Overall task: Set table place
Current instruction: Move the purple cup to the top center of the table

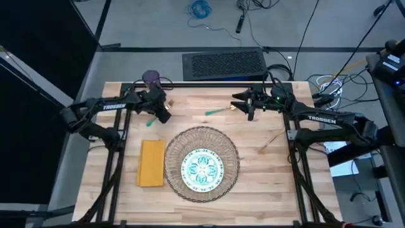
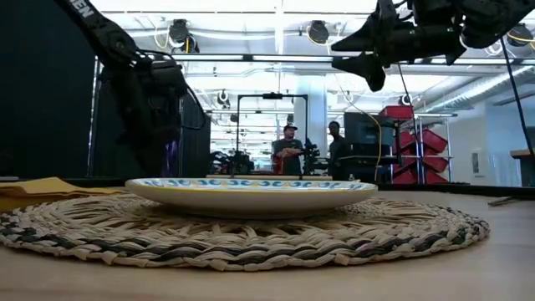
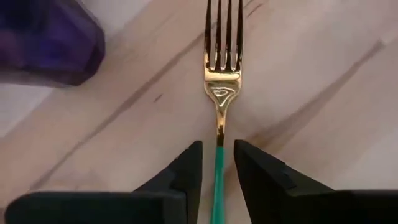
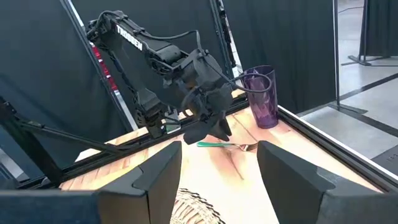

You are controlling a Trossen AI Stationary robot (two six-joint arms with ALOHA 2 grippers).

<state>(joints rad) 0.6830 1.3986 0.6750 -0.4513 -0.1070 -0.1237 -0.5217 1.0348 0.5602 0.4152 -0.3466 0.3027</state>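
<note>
A fork (image 3: 219,93) with a gold head and a teal handle lies on the table (image 1: 266,183) near the purple cup (image 1: 150,77). My left gripper (image 3: 218,165) points down over it. It is open by a narrow gap, with one finger on each side of the handle and a sliver of wood showing between them and it. My right gripper (image 1: 243,104) hangs open and raised above the far middle of the table, with nothing between its fingers. The floral plate (image 1: 202,168) sits on the woven placemat (image 1: 231,149). The yellow napkin (image 1: 152,163) lies flat to the mat's left.
A second teal-and-gold piece of cutlery (image 1: 218,111) lies just left of my right gripper. A thin gold piece (image 1: 272,142) lies on the wood to the right of the mat. People stand in the room beyond the far edge (image 2: 288,150).
</note>
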